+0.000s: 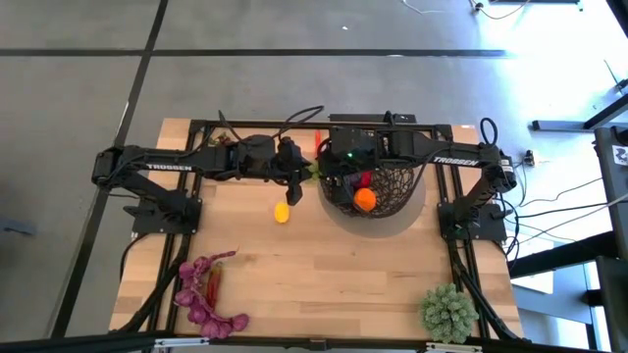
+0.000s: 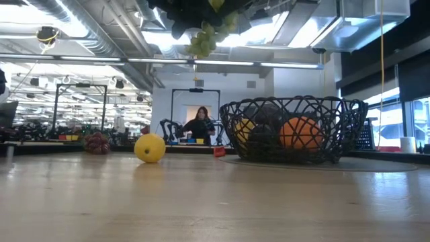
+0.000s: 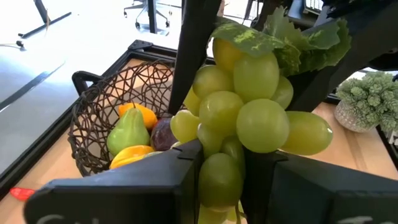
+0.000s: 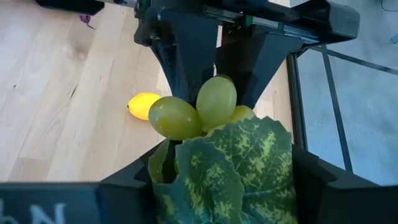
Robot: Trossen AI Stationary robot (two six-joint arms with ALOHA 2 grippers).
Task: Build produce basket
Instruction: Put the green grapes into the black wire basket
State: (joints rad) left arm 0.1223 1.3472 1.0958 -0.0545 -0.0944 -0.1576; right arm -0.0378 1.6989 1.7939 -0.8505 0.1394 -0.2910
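A bunch of green grapes (image 3: 249, 106) with a green leaf (image 4: 230, 162) is held in the air between my two grippers, just left of the basket (image 1: 392, 191) rim. My left gripper (image 3: 217, 168) is shut on its grape end. My right gripper (image 4: 224, 155) is shut on its leaf end. The dark wire basket (image 2: 289, 131) stands on the table and holds an orange (image 2: 301, 133), a green pear (image 3: 129, 134) and other produce. A lemon (image 1: 282, 212) lies on the table left of the basket. My left gripper pinches the grapes at one end of the bunch (image 3: 217, 183) between its two fingers, coming roughly level from the table's left. The bunch is clear of the table. My right gripper pinches the leaf end of the bunch (image 4: 205, 180) between its two fingers, slanting down from the table's right. The grapes (image 4: 214, 102) stick out beyond its fingers, away from the leaf.
A string of purple onions and a red chilli (image 1: 212, 284) lie near the front left corner. A spiky pale green plant ball (image 1: 449, 312) stands at the front right. A small red thing (image 1: 318, 140) lies by the far edge. Bare wood stretches across the table's front middle.
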